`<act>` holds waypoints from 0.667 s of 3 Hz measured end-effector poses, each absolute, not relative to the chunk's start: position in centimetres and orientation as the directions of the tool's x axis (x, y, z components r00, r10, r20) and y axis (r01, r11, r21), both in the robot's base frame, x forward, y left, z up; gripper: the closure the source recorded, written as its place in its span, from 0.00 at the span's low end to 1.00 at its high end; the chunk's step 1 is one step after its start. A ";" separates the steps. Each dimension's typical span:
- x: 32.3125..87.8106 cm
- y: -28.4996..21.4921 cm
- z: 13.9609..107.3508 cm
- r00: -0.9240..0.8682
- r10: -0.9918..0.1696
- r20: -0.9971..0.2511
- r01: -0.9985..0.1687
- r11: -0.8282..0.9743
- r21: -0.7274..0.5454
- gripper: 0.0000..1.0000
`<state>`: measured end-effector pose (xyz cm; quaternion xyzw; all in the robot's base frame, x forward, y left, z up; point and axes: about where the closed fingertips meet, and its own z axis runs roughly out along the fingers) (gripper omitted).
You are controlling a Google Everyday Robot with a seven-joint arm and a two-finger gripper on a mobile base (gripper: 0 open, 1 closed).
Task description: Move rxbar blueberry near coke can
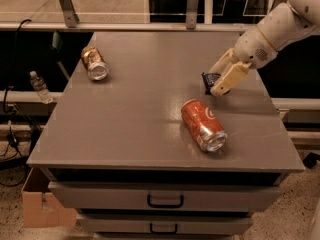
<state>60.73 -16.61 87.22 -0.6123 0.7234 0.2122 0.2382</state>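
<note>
Grey flat table top [140, 119], drawers beneath. Two cans are laid on their sides on it: a red-orange coke can [203, 125] with white script, right of centre, silver end toward the front edge, and a brown-gold can [94, 63] at the far left. The gripper [216, 81] is held low behind the coke can, clamped on the small dark navy rxbar blueberry [209, 80].

You won't find a full word to read out here. Your gripper [218, 82] hangs over the far right part of the table [140, 134], fingers clamped on the rxbar blueberry [208, 78]. Its dark wrapper shows only pale marks, too small to make out. Just in front of the gripper, the coke can [203, 124] lies on its side; its white script on red gives only a curling stroke. Well off to the gripper's left, the brown can [94, 63] shows no legible label.
</note>
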 end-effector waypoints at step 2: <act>57.4 -17.4 86.0 -0.009 -0.814 -0.580 -0.998 -0.028 0.055 1.00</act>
